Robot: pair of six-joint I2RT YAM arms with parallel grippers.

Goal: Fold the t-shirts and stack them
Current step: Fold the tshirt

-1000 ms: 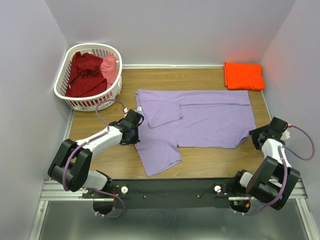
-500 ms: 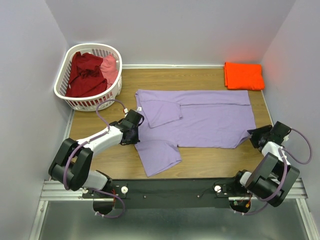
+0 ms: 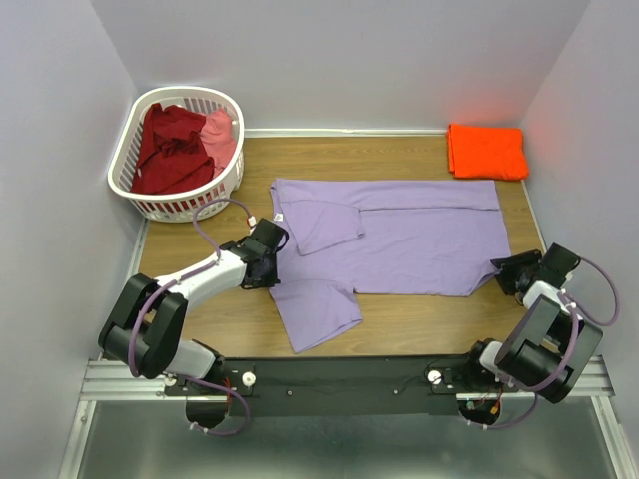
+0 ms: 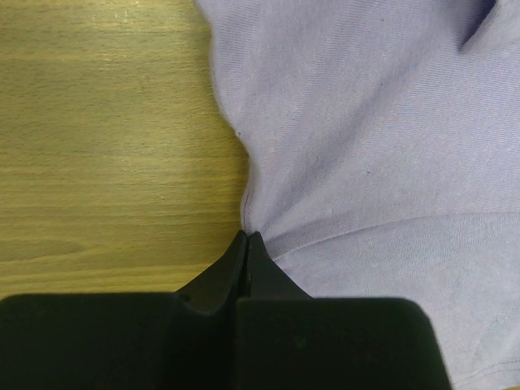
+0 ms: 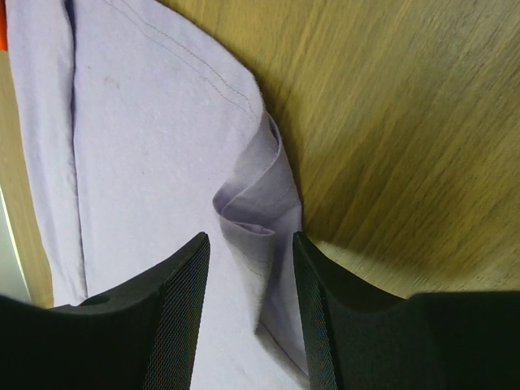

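Cloth of the lavender t-shirt (image 3: 419, 239) lies spread on the wooden table (image 3: 419, 319), puckering where the left gripper (image 4: 246, 244) pinches its edge tight below a sleeve. Low at the hem, the right gripper (image 5: 248, 240) straddles a bunched fold, jaws apart; contact unclear. Far right sits the folded orange t-shirt (image 3: 486, 152). The dark red t-shirt (image 3: 170, 150) and pink t-shirt (image 3: 220, 135) are crumpled, half hidden, in the laundry basket (image 3: 190, 207).

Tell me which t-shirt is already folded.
The orange t-shirt, far right corner, a neat rectangle. The lavender t-shirt lies spread out; the dark red and pink ones are heaped in the basket.
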